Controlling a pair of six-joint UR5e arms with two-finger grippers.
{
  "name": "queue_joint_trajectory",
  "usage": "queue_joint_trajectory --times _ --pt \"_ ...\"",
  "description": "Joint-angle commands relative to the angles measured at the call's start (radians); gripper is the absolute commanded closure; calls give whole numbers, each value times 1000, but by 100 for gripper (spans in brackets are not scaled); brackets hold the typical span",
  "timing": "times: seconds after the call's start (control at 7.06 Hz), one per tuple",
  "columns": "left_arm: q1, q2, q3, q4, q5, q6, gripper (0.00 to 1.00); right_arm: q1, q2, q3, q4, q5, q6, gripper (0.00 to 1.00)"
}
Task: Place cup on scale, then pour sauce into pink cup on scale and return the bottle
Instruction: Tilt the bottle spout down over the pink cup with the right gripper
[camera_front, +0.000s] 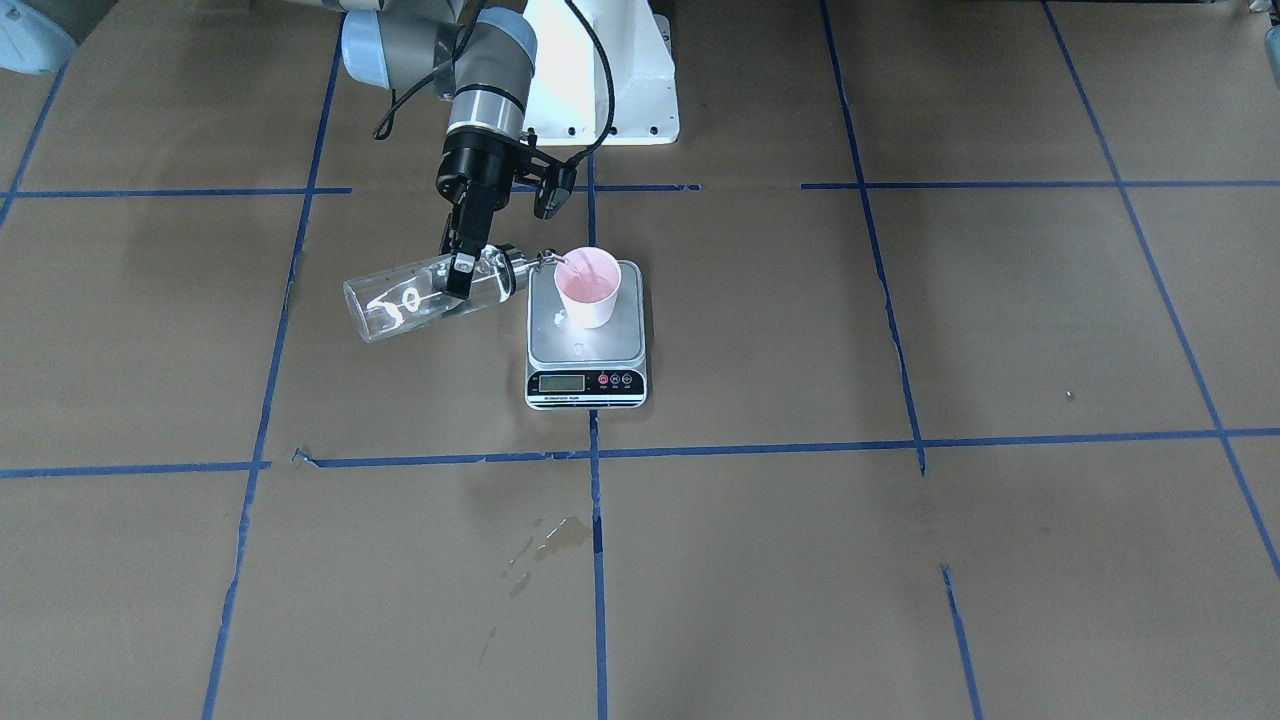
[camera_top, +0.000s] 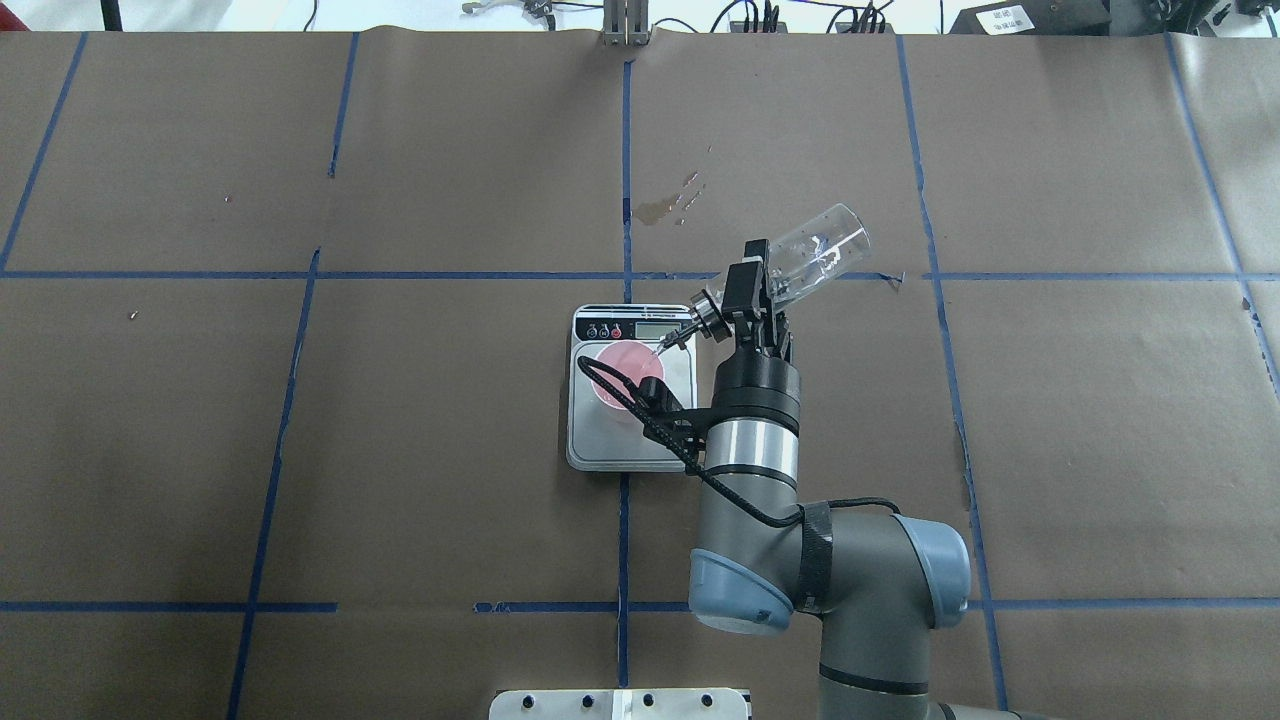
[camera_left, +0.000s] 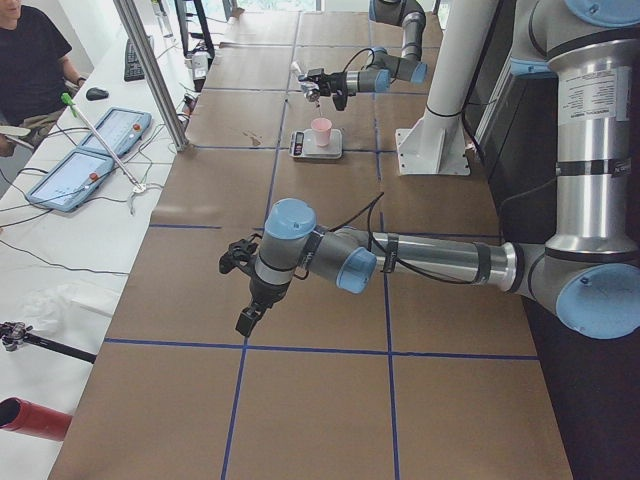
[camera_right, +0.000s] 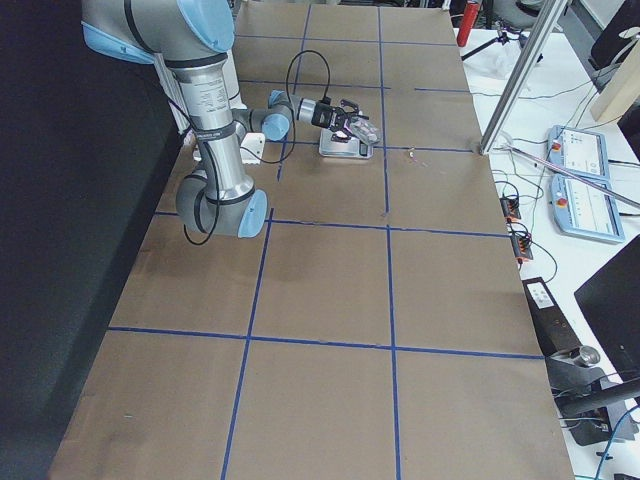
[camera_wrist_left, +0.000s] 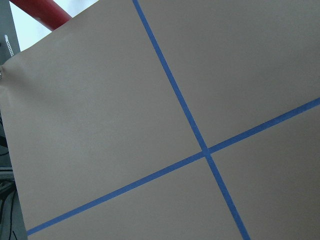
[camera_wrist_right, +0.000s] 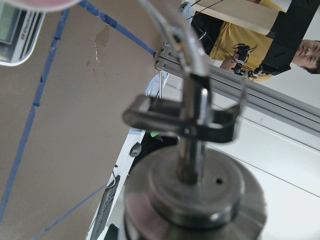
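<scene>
Brown paper (camera_front: 1000, 320), blue tape grid (camera_front: 760, 448), damp stain (camera_front: 558, 538).

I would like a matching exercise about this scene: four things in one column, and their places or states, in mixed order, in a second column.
Column one
1. cup
2. bottle
3. scale
4. left tool

Column two
A. held tilted in the right tool, spout at the cup's rim
B. far from the scale, over bare paper
C. display faces away from the robot
D. stands on the scale's platform

Pairs: 1-D, 2-A, 3-C, 4-B
</scene>
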Motion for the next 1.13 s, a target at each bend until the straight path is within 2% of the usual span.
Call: queue_joint_trajectory --times 0.0,0.28,0.42,0.71,0.99 --pt "0 -2 0 0 -1 0 0 10 29 7 1 -56 -195 100" --pt "-2 -5 0 0 -1 0 0 12 29 5 30 -52 -187 100" --pt "-12 -8 0 3 -1 0 0 13 15 4 92 -46 -144 100" --pt "-14 -11 -3 3 -1 0 0 15 -27 1 188 56 70 100" --pt "-18 -12 -8 3 -1 0 0 17 -49 5 229 136 262 100"
